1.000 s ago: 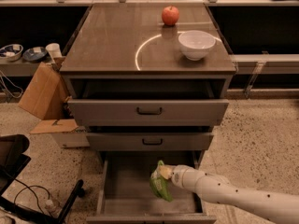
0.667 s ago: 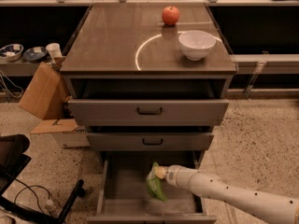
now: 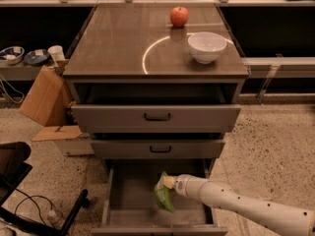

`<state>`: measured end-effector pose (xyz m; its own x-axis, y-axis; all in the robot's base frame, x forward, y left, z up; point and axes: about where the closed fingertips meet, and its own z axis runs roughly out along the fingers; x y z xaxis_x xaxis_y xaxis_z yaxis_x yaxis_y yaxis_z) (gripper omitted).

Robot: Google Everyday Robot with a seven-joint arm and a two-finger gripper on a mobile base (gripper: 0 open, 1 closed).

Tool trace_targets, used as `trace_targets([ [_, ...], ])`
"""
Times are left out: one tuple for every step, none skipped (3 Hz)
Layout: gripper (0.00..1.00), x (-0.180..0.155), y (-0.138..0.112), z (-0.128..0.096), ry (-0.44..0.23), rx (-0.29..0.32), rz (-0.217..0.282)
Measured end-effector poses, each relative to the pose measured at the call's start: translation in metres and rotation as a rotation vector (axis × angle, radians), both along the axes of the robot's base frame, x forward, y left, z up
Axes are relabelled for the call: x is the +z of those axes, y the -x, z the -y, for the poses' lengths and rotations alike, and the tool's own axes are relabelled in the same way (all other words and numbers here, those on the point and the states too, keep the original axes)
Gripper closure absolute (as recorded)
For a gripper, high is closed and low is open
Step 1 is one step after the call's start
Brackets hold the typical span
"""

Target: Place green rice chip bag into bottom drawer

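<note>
The green rice chip bag point(image 3: 162, 195) hangs inside the open bottom drawer point(image 3: 128, 200), near its middle, just above the grey floor. My gripper point(image 3: 167, 183) sits at the end of the white arm that reaches in from the lower right, and it is letting go of the bag's top edge. The bag's lower end looks close to the drawer floor; I cannot tell if it touches.
A red apple point(image 3: 179, 16) and a white bowl point(image 3: 207, 46) stand on the cabinet top. Two upper drawers with black handles point(image 3: 157, 117) are pulled partly out above the bottom one. A cardboard box point(image 3: 42, 96) and a chair base point(image 3: 19, 181) are at the left.
The arm has moved the bag a little to the left and deeper over the bottom drawer's middle.
</note>
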<state>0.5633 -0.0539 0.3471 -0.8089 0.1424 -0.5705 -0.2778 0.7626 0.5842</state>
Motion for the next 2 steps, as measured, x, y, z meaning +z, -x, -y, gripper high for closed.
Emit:
trace_targets([
  [0.36,0.0000,0.0000,0.0000,0.000,0.000,0.000],
  [0.12,0.0000,0.0000,-0.0001,0.000,0.000,0.000],
])
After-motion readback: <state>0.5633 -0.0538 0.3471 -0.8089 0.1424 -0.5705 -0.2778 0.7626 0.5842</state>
